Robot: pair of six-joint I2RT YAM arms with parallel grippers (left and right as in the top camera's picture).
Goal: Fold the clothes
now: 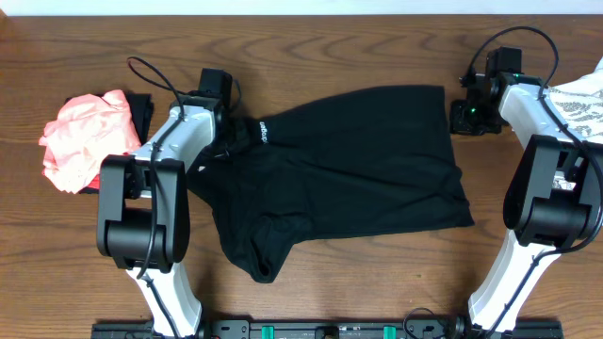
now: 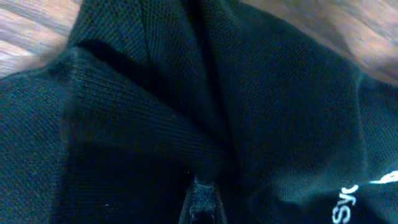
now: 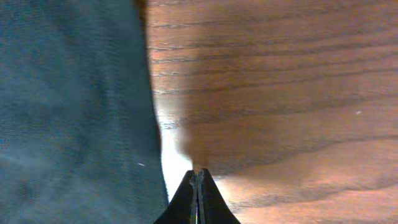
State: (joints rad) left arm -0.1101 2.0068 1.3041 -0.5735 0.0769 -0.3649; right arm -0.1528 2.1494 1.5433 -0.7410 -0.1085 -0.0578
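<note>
The left gripper was pinched shut on a bunched corner of the black garment, which lay spread mid-table, probably to pull it flat. The right gripper, closed and empty, hovered over the bare table just beside the garment's edge.

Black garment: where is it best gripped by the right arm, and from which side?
Pinch the black garment at its far right corner, coming from the right over bare table: that edge lies flat and free beside the shut right gripper.
</note>
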